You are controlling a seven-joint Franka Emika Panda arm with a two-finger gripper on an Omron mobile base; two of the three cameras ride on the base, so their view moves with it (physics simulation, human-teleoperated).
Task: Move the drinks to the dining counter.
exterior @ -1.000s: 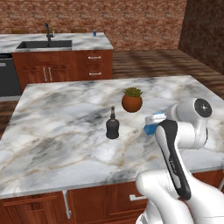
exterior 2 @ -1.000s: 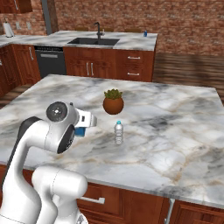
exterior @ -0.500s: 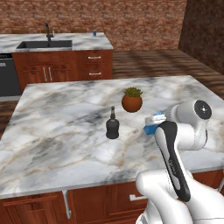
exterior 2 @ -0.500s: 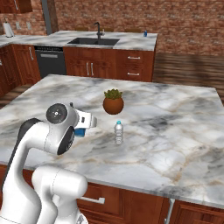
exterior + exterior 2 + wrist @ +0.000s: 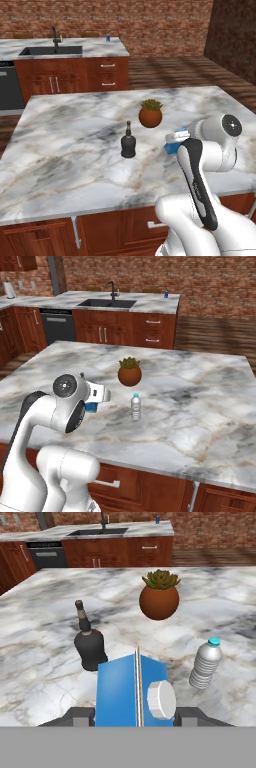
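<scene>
1. Comparing this moment with the pictures from a second back shows a slight shift: the wrist, the island and its items sit in slightly different places in view, so the robot is starting to drive rather than pausing on its grip.
2. The end effector (image 5: 136, 716) is pinching the blue carton with the white round cap (image 5: 132, 690), its two dark fingertips (image 5: 77, 716) pressed against the carton's opposite sides; from the left base view the carton (image 5: 174, 143) peeks out just beside the white wrist, low over the veined marble island surface (image 5: 70, 150).
3. The squat black narrow-necked bottle (image 5: 90, 643) and the clear ribbed plastic water bottle with a teal cap (image 5: 205, 663) stand upright on the island, well apart from each other, with the round terracotta pot holding a green plant (image 5: 159, 595) behind them.
4. A small blue-and-white can (image 5: 107, 37) already stands on the long marble dining surface with the black inset sink (image 5: 95, 49) across the room.
5. Judging from this, one drink looks delivered, one is secured for carrying, and two wait; the carton is already held clear as the base drives off.
</scene>
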